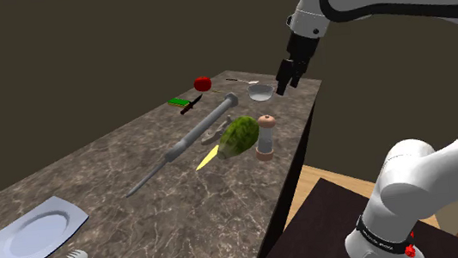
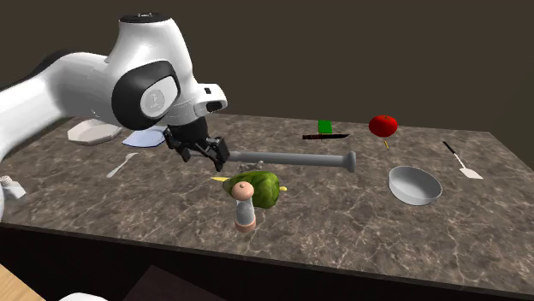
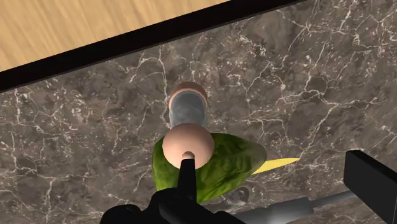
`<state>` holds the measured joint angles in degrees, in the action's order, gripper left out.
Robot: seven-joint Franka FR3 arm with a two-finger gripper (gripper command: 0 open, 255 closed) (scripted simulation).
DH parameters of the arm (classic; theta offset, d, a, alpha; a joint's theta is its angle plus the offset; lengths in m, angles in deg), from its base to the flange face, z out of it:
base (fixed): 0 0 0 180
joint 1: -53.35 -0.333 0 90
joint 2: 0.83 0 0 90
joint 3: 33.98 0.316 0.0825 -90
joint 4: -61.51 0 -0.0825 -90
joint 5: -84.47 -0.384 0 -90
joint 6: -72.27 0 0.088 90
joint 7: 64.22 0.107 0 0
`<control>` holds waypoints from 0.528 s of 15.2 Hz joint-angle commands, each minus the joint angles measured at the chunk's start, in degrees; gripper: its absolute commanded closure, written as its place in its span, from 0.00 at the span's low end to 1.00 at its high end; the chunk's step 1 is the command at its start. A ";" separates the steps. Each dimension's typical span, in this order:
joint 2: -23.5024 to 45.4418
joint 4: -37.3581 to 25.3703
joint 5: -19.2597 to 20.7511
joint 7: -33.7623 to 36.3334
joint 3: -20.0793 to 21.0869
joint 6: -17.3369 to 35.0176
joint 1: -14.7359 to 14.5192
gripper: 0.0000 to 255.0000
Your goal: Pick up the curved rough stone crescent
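Above the desk (image 1: 93, 171), open, empty jaws hover over the green rough lump (image 1: 241, 134) just beside a pink-capped shaker (image 1: 265, 137): approach stage, I judge, needing a descent astride the grey stone crescent, clear of the shaker.

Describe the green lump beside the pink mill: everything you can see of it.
The green lump is a rounded, rough-skinned mass, mottled light and dark green. It lies on the dark marbled counter near its edge, between the grey bat and the upright pink mill. A yellow point sticks out at its side. The open hand hangs above, clear of it.
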<state>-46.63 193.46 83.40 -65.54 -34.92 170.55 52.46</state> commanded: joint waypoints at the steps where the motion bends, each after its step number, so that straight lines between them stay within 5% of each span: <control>1: 0.00 0.00 0.00 0.00 0.00 0.00 0.00 0.00; 8: 15.46 -4.89 1.51 -14.00 -4.61 6.99 -3.64 0.00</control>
<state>-33.33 189.50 84.76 -77.36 -38.94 176.84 49.37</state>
